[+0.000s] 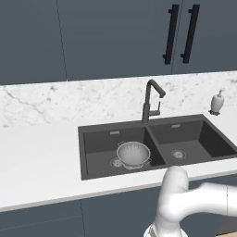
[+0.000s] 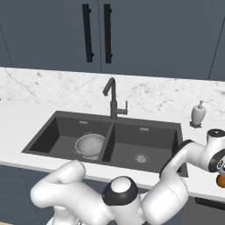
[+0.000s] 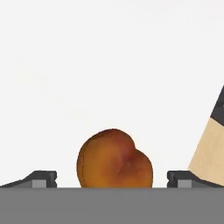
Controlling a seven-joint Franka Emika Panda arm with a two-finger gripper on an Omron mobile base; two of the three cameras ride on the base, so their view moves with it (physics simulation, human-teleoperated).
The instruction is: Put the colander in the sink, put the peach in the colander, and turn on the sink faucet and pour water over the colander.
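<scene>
The colander [image 1: 133,154] is seen resting upright on the floor of the left basin of the sink [image 1: 92,134], beside the centre divider and next to that basin's drain, so the first step of the task is judged complete. Its bowl is empty. The sink faucet [image 1: 150,99] is mounted behind the divider, with its spout pointing forward over the divider; no stream is visible, so it is judged that the spout must be swung over the colander before water is poured.

The peach [image 3: 114,159] is shown lying on the white counter [image 3: 109,65], well to the right of the sink; in the right base view it appears at the picture's edge [image 2: 221,180]. The gripper [image 3: 112,180] is held just above it with the jaws spread wide, one fingertip [image 3: 41,178] on each side of the fruit and clear of it. This placement is read as preparation for a grasp; nothing is held yet. The pale wooden floor [image 3: 209,146] is seen just beside the right fingertip.
</scene>
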